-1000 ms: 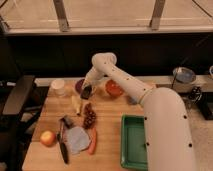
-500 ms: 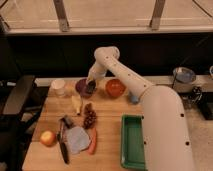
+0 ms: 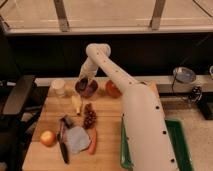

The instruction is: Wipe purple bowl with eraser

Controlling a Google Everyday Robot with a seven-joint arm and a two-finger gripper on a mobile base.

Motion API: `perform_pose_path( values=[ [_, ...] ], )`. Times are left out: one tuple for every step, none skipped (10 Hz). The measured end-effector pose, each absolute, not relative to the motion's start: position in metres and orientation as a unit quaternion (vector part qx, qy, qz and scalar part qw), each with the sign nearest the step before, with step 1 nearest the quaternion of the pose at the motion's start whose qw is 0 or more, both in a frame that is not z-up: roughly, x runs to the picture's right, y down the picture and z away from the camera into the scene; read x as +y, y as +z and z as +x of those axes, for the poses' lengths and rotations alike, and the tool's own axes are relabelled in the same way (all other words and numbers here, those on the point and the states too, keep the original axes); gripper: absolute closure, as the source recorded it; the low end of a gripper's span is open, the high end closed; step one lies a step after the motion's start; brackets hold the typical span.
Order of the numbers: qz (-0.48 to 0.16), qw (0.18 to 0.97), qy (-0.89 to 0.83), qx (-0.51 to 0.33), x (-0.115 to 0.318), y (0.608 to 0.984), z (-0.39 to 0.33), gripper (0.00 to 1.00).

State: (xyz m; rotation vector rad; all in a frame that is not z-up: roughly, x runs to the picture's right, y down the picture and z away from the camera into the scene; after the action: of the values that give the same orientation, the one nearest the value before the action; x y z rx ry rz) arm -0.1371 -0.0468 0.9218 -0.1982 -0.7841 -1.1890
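Wooden bench (image 3: 107, 150) fills the near scene, with dark panels and a window ledge behind it. At the far edge the claw (image 3: 83, 81) hangs clenched over the rim of the purple bowl (image 3: 87, 88); a dark bit at its tip may be the eraser, though I cannot tell for sure. Just right of the bowl sits the orange bowl (image 3: 113, 89). Judging by this, the wiping step is in hand; next calls for sweeping strokes inside the bowl. No writing or labels are readable.
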Motion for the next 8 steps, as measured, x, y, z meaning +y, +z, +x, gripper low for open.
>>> perform_pose_path(
  values=[
    [-0.085,0.747,-0.545,-0.370,-0.040,0.918,-0.145,1.00],
    [-0.081,0.745,-0.546,-0.376,-0.033,0.914,-0.146,1.00],
    [-0.079,0.744,-0.545,-0.379,-0.025,0.907,-0.147,1.00],
    [-0.080,0.746,-0.541,-0.381,-0.013,0.899,-0.144,1.00],
    [-0.083,0.750,-0.535,-0.380,-0.007,0.894,-0.136,1.00],
    [-0.091,0.757,-0.528,-0.374,-0.002,0.891,-0.119,1.00],
    [-0.096,0.762,-0.524,-0.368,-0.002,0.890,-0.107,1.00],
    [-0.101,0.768,-0.521,-0.358,-0.003,0.890,-0.091,1.00]
  ],
)
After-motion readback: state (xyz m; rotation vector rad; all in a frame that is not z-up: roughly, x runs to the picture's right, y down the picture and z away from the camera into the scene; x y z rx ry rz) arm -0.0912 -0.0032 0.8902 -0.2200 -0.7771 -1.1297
